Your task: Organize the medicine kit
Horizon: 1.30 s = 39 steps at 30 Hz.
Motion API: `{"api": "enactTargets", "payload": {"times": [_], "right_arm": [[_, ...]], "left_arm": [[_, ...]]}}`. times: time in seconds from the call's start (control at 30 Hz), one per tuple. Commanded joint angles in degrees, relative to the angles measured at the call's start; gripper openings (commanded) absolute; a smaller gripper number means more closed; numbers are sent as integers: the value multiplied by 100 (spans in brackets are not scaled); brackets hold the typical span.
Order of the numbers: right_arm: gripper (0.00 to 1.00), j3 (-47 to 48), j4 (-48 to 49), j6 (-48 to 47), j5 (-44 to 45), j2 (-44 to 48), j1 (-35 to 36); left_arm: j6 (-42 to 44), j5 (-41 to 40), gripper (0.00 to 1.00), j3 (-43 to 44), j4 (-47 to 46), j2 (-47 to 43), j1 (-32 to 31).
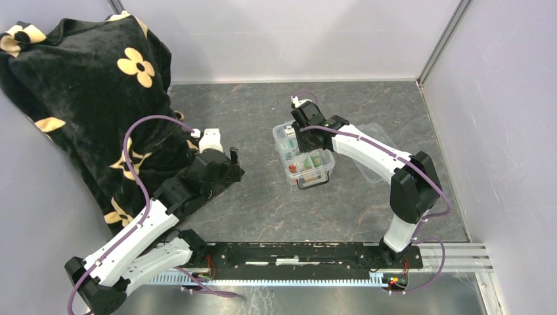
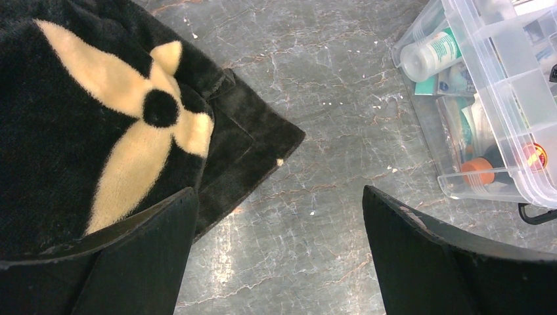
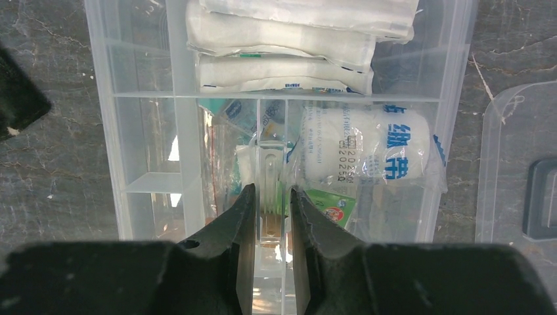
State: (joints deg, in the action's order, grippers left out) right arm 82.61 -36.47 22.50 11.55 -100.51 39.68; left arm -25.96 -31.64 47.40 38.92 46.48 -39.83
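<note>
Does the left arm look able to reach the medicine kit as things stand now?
Probably yes: only bare table lies between the open left gripper and the medicine kit, though the right gripper occupies its top.

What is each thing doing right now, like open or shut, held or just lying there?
medicine kit: open, lid off, supplies inside.
divided tray: sitting in the top of the kit, held by its middle tab.
lid: off, lying flat on the table beside the kit.
blanket: bunched in a heap.
left gripper: open, empty, above the table.
right gripper: shut on the divided tray's middle tab.
</note>
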Motion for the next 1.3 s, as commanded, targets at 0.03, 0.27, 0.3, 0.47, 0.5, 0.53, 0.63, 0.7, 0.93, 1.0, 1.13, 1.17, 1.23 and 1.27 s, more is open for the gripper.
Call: {"api": "enactTargets", "payload": {"times": [0.03,0.27,0.3,0.47,0.5,0.53,0.63,0.7,0.93,1.0,1.13,1.17,1.23,1.27], "right_arm": [[25,-132,130,-26,168,-45,46],[37,-38,131,-11,238,136,48],[38,5,110,-9,229,150,48],[42,188,27,-13,272,244,49],[43,198,34,-12,284,295,48],[44,218,33,-9,267,344,49],[58,238,50,8,166,514,47],[58,231,64,17,163,665,43],[59,-229,265,51,363,1618,-130],[60,-625,386,66,575,2064,-317],[63,-1443,564,12,818,2791,-1055],[65,-1572,539,-125,929,2877,-1228],[69,-1737,463,-454,1124,2887,-1439],[70,-1842,433,-644,1173,2829,-1550]], "left_arm": [[-129,-185,100,25,-145,13,2],[-120,-185,100,25,-146,37,2],[-120,-185,100,28,-152,38,2],[-120,-189,100,24,-153,26,2],[-120,-185,100,24,-146,29,2],[-120,-185,100,28,-149,35,2],[-120,-172,100,24,-154,57,2],[-113,-159,100,33,-149,69,2],[-120,-158,100,27,-155,29,6],[-120,-137,100,24,-155,34,0],[-112,-102,100,26,-161,54,2],[-112,-98,100,24,-163,54,2],[-112,-88,100,21,-172,52,2],[-104,-88,100,16,-180,47,2]]}}
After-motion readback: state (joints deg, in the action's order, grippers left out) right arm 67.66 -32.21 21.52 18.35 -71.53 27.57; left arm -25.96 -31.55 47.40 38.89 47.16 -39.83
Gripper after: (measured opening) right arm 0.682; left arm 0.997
